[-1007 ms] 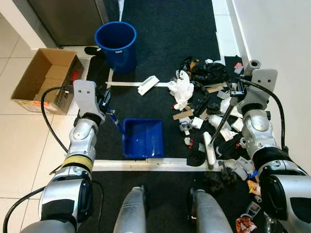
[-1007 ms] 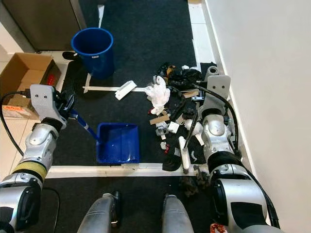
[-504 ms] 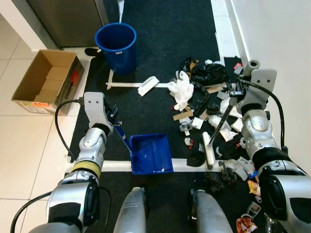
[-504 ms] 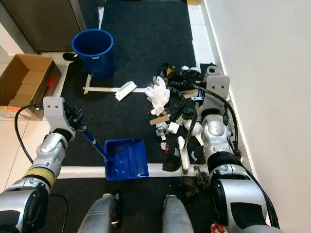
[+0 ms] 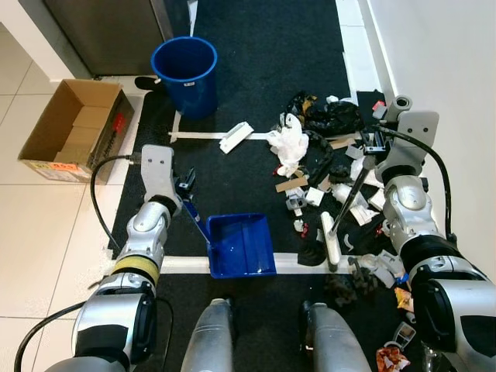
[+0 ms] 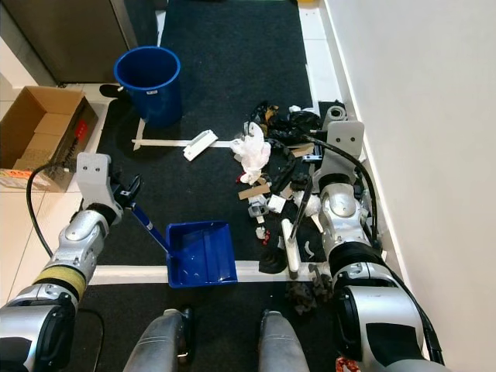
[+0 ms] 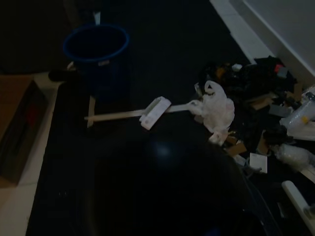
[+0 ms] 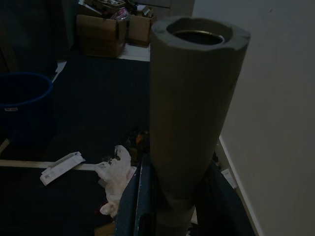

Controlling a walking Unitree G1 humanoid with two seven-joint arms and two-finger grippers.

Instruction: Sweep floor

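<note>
Litter pile (image 5: 329,167) heaped on the dark mat (image 5: 256,62) along the right wall: white plastic bag (image 5: 289,142), black scraps, cardboard bits. Broom (image 5: 333,232) with its pale head down at the near edge of the pile, dark handle slanting up into the right gripper (image 5: 372,147), fingers closed around the handle, its grey end large in the right wrist view. Blue dustpan (image 5: 240,244) flat on the mat, left of the pile and apart from it, resting on the white tape line (image 5: 178,263); thin handle up in the left gripper (image 5: 184,186), apparently pinched, though hard to confirm in the dim wrist view. Blue bucket (image 5: 186,74) well beyond, cardboard box (image 5: 74,128) on the tiles. Step in hand, probably: setting pan and broom for a sweep. Next: bringing the pan's lip closer to the pile, then drawing the broom head leftward into it.
</note>
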